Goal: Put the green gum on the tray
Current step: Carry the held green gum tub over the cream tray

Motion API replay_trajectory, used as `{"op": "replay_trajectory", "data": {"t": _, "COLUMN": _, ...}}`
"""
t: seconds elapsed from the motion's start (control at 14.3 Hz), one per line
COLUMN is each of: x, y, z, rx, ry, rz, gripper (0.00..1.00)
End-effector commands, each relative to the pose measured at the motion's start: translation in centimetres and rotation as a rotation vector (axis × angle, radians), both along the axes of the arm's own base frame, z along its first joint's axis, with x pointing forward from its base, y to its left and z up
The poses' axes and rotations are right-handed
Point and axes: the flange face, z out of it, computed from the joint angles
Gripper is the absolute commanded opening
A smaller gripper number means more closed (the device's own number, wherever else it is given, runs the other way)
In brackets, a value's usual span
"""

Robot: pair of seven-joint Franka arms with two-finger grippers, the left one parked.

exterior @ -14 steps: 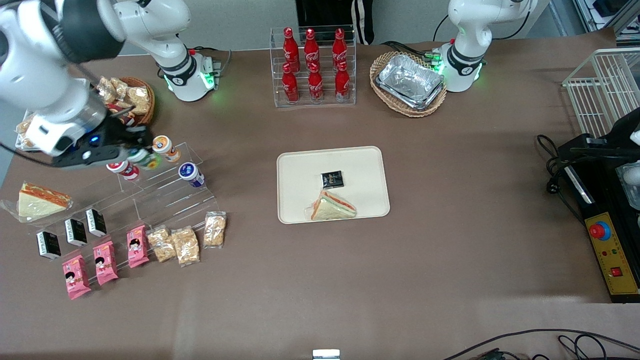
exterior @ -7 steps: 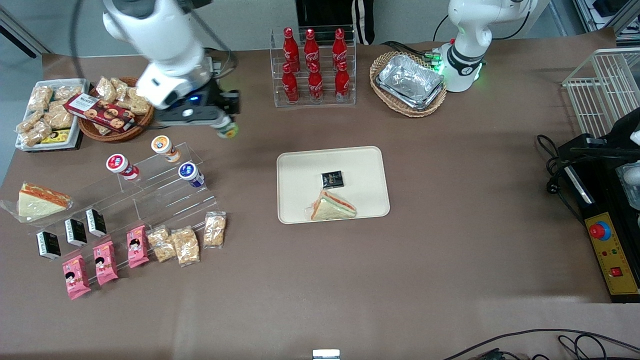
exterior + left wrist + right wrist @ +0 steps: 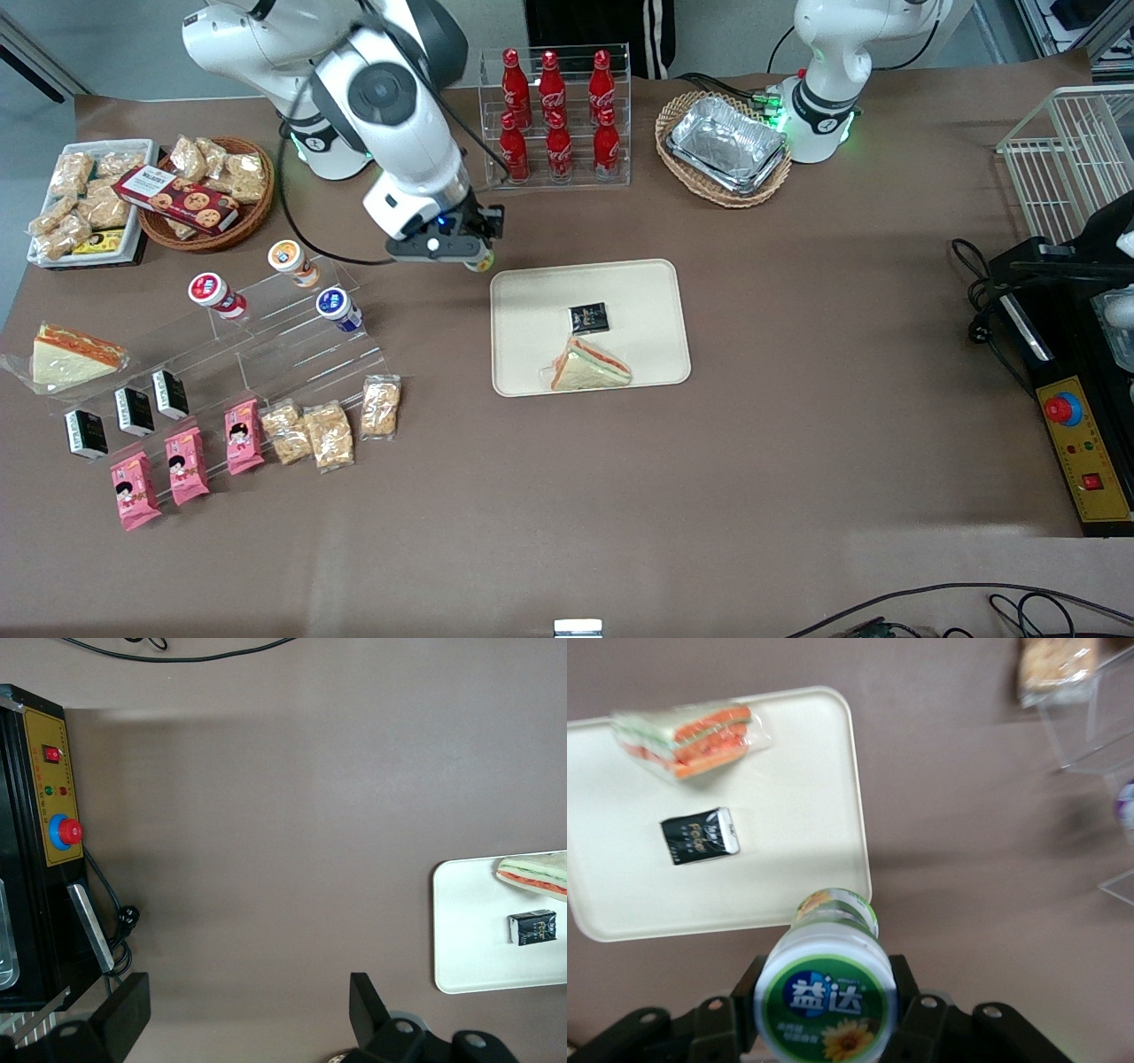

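My gripper [image 3: 477,255] is shut on the green gum [image 3: 826,988], a small canister with a white-and-green lid and a green and yellow body; its end shows under the gripper in the front view [image 3: 481,261]. I hold it high in the air near the corner of the cream-beige tray [image 3: 532,292] that lies farthest from the front camera, toward the working arm's end. The tray [image 3: 788,850] carries a wrapped sandwich [image 3: 589,365] and a small black packet [image 3: 589,316].
A clear acrylic stepped stand [image 3: 292,328] holds orange-lidded [image 3: 292,262], blue-lidded [image 3: 338,309] and red-lidded [image 3: 216,295] canisters. A rack of red cola bottles [image 3: 554,120] and a wicker basket with a foil tray [image 3: 725,146] stand farther from the camera. Snack packs [image 3: 332,432] lie near the stand.
My gripper has carried the green gum from the acrylic stand, across the table, to the tray's corner. The other canisters have stayed in place.
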Motion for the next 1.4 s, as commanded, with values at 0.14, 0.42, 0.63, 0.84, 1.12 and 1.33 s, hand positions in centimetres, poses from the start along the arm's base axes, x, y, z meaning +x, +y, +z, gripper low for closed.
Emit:
{"op": "replay_trajectory", "data": {"t": 0.14, "x": -4.9, "y": 2.5, "z": -11.2, "rx": 0.019, "ry": -0.023, "rz": -0.079, "gripper": 0.0}}
{"op": "replay_trajectory", "data": {"t": 0.42, "x": -6.0, "y": 4.4, "z": -16.8, "rx": -0.031, "ry": -0.046, "rz": -0.087, "gripper": 0.0}}
{"op": "replay_trajectory", "data": {"t": 0.63, "x": -5.9, "y": 4.8, "z": -18.9, "rx": -0.02, "ry": -0.06, "rz": -0.08, "gripper": 0.0}}
{"op": "replay_trajectory", "data": {"t": 0.84, "x": -5.6, "y": 4.8, "z": -19.8, "rx": -0.003, "ry": -0.06, "rz": -0.085, "gripper": 0.0}}
{"op": "replay_trajectory", "data": {"t": 1.12, "x": -5.6, "y": 5.0, "z": -21.0, "rx": 0.013, "ry": -0.054, "rz": -0.078, "gripper": 0.0}}
{"op": "replay_trajectory", "data": {"t": 1.33, "x": -5.4, "y": 4.8, "z": -21.8, "rx": 0.008, "ry": -0.05, "rz": -0.074, "gripper": 0.04}}
